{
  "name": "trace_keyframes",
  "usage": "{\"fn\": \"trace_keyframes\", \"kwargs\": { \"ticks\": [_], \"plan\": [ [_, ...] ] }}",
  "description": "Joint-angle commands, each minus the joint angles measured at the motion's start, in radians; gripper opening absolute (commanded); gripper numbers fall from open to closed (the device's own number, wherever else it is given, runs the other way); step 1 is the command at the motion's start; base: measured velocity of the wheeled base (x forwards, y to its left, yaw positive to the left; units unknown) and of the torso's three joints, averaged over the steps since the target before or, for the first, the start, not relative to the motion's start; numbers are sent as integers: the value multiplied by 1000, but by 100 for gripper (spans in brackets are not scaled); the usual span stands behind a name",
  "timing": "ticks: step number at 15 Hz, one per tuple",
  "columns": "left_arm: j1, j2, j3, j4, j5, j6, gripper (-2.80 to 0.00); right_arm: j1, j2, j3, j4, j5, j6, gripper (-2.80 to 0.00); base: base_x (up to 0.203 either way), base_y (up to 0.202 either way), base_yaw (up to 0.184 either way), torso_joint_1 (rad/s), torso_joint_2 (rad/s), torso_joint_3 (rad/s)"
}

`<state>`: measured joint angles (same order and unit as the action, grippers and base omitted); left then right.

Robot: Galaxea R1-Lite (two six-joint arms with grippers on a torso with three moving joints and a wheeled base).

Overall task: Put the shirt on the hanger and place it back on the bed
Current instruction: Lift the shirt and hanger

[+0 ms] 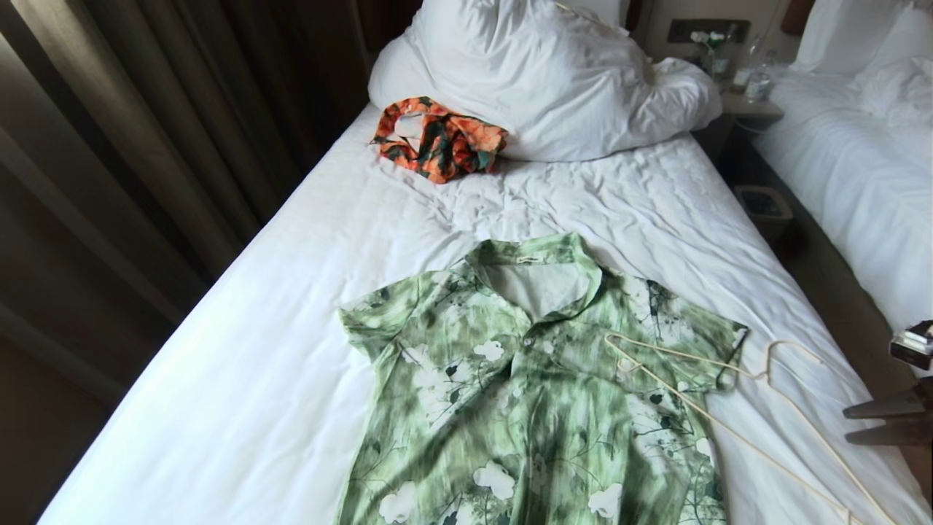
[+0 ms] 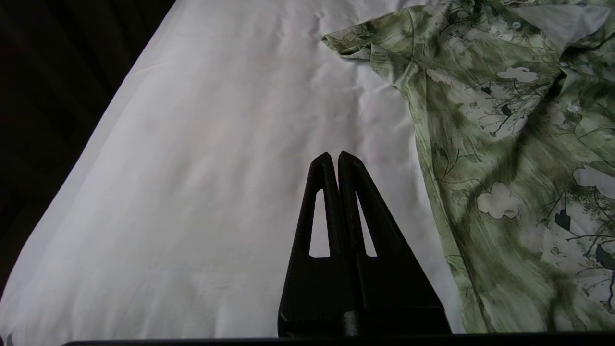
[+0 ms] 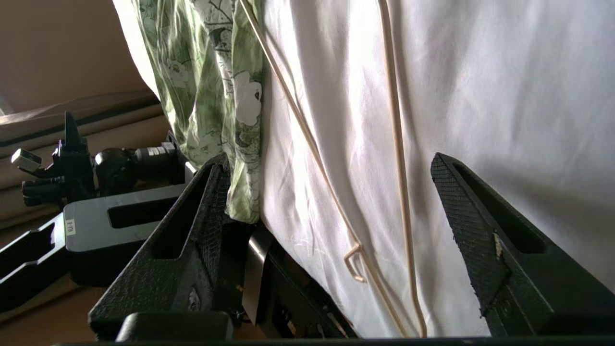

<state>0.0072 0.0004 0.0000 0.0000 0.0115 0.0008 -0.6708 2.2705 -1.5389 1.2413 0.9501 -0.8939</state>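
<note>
On the wrinkled white-sheeted bed the mottled green flowered shirt lay lower centre; the thin cream wire hanger ran lower right, between the right gripper's spread fingers; the left gripper was shut, idle

No readable text anywhere — labels and marks too small to make out.

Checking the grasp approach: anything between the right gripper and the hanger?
Nothing visible. The right gripper is open with the hanger wires running straight between its fingers, lying bare on the bed sheet. The shirt hem hangs beside one finger, off to the side of the wires, not across them.
</note>
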Motion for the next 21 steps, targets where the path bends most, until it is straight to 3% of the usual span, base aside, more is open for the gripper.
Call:
{"fn": "trace_keyframes", "kwargs": {
  "ticks": [1,8,14,21],
  "plan": [
    [0,-2,2,0,1,-1,-280,33,17,3,-3,25,-5,0,0,0,0,0,0,0],
    [0,-2,2,0,1,-1,-280,116,24,35,-25,64,-2,0,0,0,0,0,0,0],
    [0,-2,2,0,1,1,-280,190,-8,173,-286,64,76,0,0,0,0,0,0,0],
    [0,-2,2,0,1,-1,-280,257,-32,220,-323,117,105,0,0,0,0,0,0,0]
  ]
}}
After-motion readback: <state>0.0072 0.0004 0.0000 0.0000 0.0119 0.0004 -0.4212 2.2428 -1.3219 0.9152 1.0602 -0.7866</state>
